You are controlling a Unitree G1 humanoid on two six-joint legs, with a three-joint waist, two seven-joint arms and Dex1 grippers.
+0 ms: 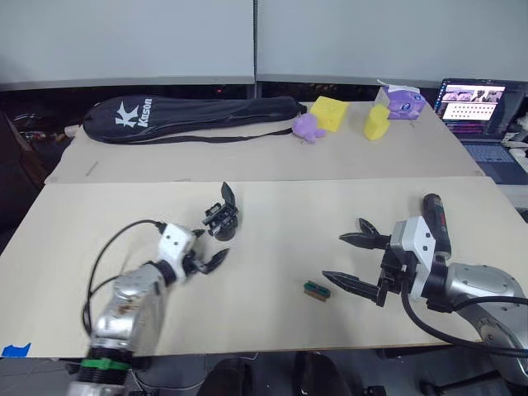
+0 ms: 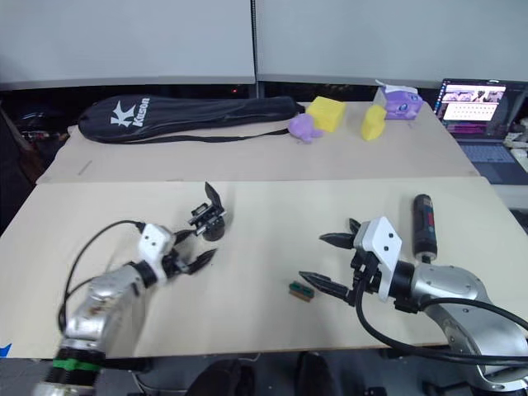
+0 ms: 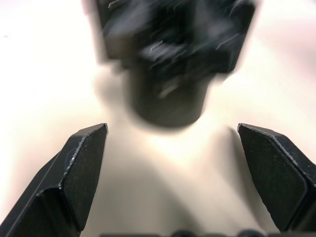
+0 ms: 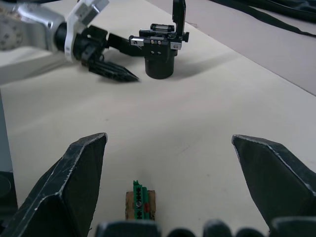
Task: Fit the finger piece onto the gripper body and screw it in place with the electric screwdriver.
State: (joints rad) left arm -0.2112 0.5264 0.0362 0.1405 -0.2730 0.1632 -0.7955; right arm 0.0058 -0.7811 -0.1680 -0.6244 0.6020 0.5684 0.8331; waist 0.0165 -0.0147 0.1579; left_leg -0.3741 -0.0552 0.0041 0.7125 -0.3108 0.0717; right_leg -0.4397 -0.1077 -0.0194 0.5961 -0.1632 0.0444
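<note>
Right wrist view tells it best: the gripper body [image 4: 160,52] stands upright on its round base with one pointed finger up, just ahead of the left claw [image 4: 116,57], whose fingers are spread and hold nothing. It looks to me as if that claw is only closing in on it. I cannot pick out the loose finger piece anywhere, so nothing seems fitted or screwed yet. The electric screwdriver [image 2: 423,224] lies flat just beyond the right claw [image 2: 330,264], untouched; that claw is released too, and a tiny green-and-brown piece [image 2: 300,290] lies just short of its tips. Everything rests on a pale tan table [image 1: 272,330]. Farther off, a second table carries a black racket bag [image 1: 190,115], yellow and purple toys [image 1: 330,114] and an open laptop [image 1: 478,103] before a grey wall.
</note>
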